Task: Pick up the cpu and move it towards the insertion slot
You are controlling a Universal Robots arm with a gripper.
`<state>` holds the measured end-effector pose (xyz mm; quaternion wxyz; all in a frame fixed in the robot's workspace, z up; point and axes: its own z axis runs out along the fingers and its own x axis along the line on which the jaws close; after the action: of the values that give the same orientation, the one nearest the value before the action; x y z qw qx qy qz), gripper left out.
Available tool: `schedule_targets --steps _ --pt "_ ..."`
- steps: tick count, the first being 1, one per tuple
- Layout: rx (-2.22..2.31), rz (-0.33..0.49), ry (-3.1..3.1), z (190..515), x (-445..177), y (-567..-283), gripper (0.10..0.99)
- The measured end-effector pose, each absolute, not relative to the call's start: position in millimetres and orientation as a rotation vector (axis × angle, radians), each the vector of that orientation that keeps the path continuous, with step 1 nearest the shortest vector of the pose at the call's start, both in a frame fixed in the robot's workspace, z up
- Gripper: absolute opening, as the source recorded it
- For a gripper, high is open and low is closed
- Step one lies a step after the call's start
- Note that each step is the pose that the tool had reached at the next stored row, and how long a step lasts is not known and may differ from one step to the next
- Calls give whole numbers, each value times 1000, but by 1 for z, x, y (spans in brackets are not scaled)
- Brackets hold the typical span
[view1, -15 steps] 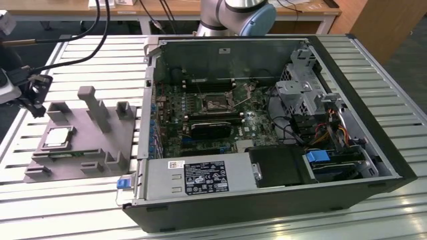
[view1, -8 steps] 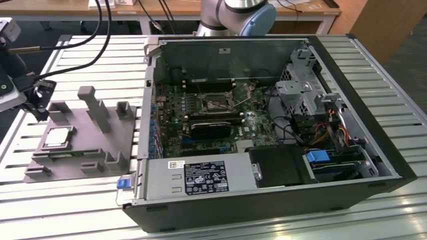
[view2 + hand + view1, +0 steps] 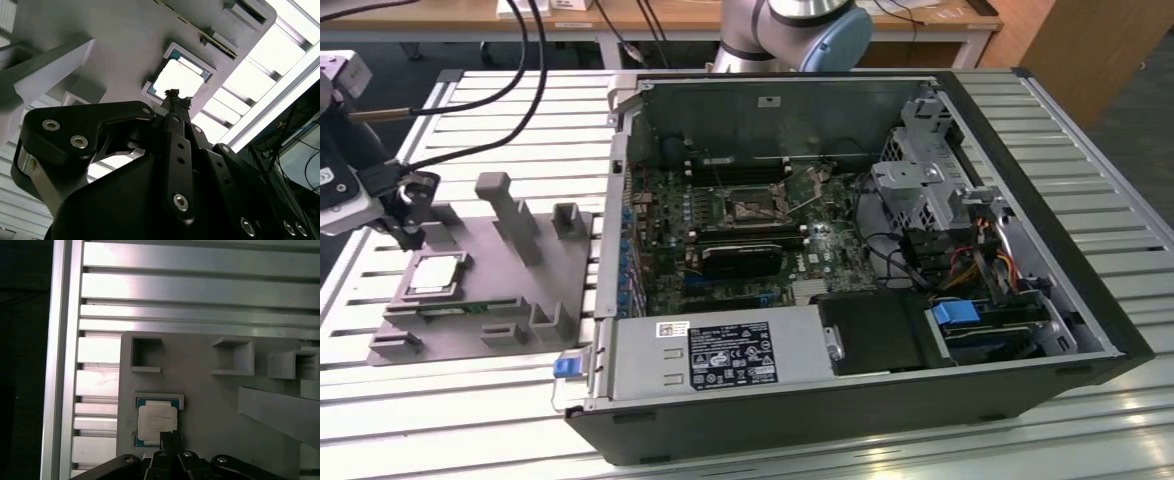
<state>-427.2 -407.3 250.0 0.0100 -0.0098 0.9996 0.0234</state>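
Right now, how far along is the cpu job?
Done: nothing yet; the cpu lies in its recess in the grey tray. In hand: the gripper is poised by the chip's edge. Left: lifting it and carrying it to the insertion slot inside the open case.

Gripper (image 3: 411, 240) just abv cpu (image 3: 434, 275) on grey tray (image 3: 494, 275) (the exterior view's left); insertion slot (image 3: 754, 210) well apart.

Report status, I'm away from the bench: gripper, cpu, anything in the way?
Gripper close over the cpu, contact unclear. Cpu flat in its grey tray recess, not lifted. Insertion slot in the open computer case, uncovered.
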Motion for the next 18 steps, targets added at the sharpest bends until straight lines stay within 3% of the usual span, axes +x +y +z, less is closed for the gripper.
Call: schedule_targets --steps 18 --pt "-31 73 3121 217 -427 -409 102"
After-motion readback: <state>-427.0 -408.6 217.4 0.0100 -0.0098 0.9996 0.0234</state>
